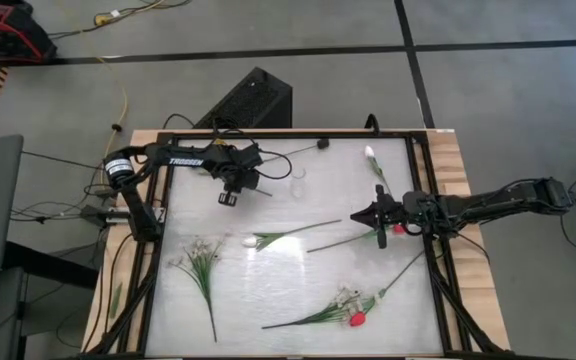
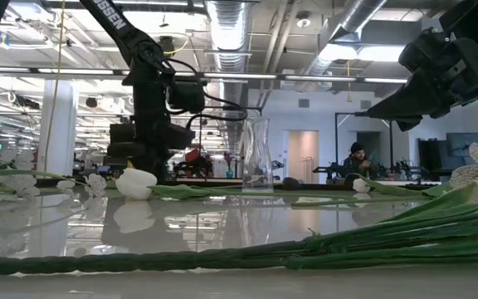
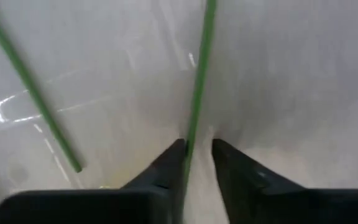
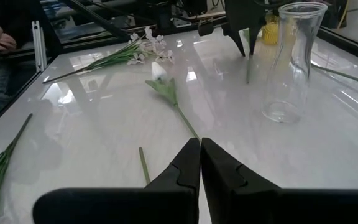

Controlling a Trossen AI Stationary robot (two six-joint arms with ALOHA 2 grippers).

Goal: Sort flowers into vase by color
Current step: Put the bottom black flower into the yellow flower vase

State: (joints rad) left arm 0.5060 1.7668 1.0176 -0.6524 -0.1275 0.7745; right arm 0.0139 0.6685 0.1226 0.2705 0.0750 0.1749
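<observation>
The table [image 1: 268,300] was a glossy white sheet inside a black metal frame on pale wood, shiny enough to mirror the ceiling lights. Beyond it the low view showed an open workshop with exposed ducts, strip lights and a seated person in dark clothes far back.

A clear glass vase [image 4: 289,62], narrow at the neck and flared at the rim, stood upright toward the far side of the table. Near the middle lay a white tulip-like flower [image 1: 251,240] on a thin green stem. A leafy sprig of tiny white blossoms [image 1: 198,258] lay toward the left side, and a red-headed flower [image 1: 357,319] lay among greenery near the front edge. Another white flower [image 1: 370,154] lay at the far right.

The left gripper [image 3: 197,149] hung just beside the vase, its dark wedge-shaped fingers close on either side of a slim green stem [image 3: 200,68]; whether they actually clamped it I could not tell. The right gripper [image 4: 201,144] hovered above the table's right half, fingers pressed together with nothing between them.
</observation>
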